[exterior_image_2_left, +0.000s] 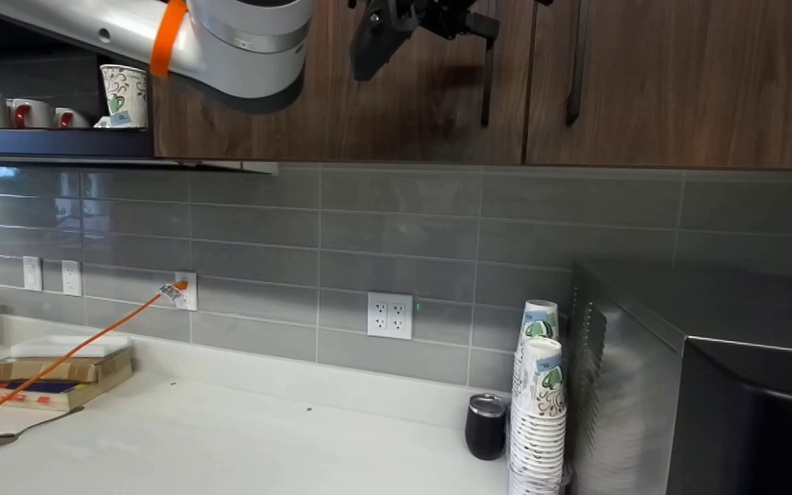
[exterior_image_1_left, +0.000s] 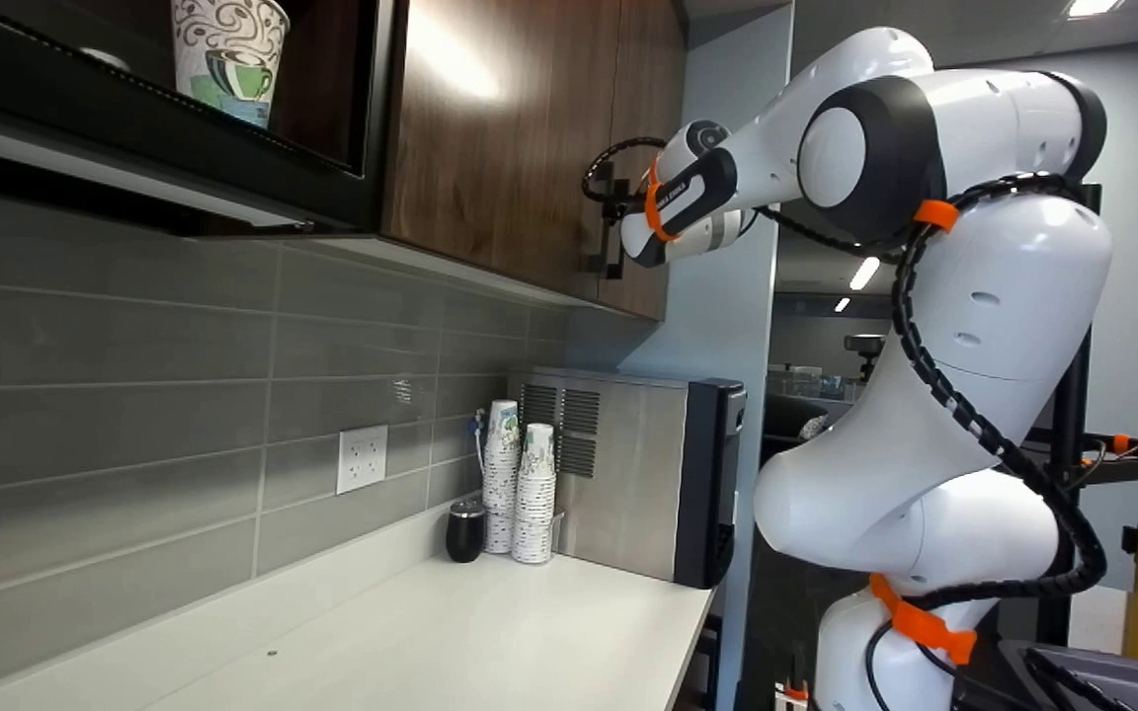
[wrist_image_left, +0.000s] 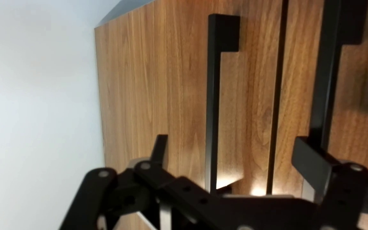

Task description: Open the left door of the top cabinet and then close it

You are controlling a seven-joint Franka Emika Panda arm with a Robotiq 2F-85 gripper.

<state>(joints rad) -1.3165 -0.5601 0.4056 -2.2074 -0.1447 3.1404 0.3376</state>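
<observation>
Since the wrist view stands upside down, I read the left door (exterior_image_2_left: 361, 127) of the top cabinet (exterior_image_1_left: 539, 128) as the panel at right there; it looks flush with the right door (wrist_image_left: 174, 95), so closed. My fingers (wrist_image_left: 311, 166) are spread wide, one lower left, one lower right in that frame. The left door's handle (wrist_image_left: 326, 83), a black bar, runs from upper right down to the lower-right finger, where the two overlap in the picture; can't tell if they touch. I see the right door's handle (wrist_image_left: 212, 105) between the fingers.

Edges: dark seam (wrist_image_left: 277, 95) between the doors, right of centre; pale wall (wrist_image_left: 40, 111) along the left, just beside the right door. In an exterior view, black shelf unit (exterior_image_1_left: 134, 148) adjoins the left door, upper left; my arm (exterior_image_1_left: 999, 326) fills the right half.

Room: tall space between the top cabinet and the tabletop (exterior_image_2_left: 245, 440); cup stacks (exterior_image_1_left: 533, 523), tumbler (exterior_image_1_left: 465, 533) and steel machine (exterior_image_1_left: 623, 479) stand well below the doors.
</observation>
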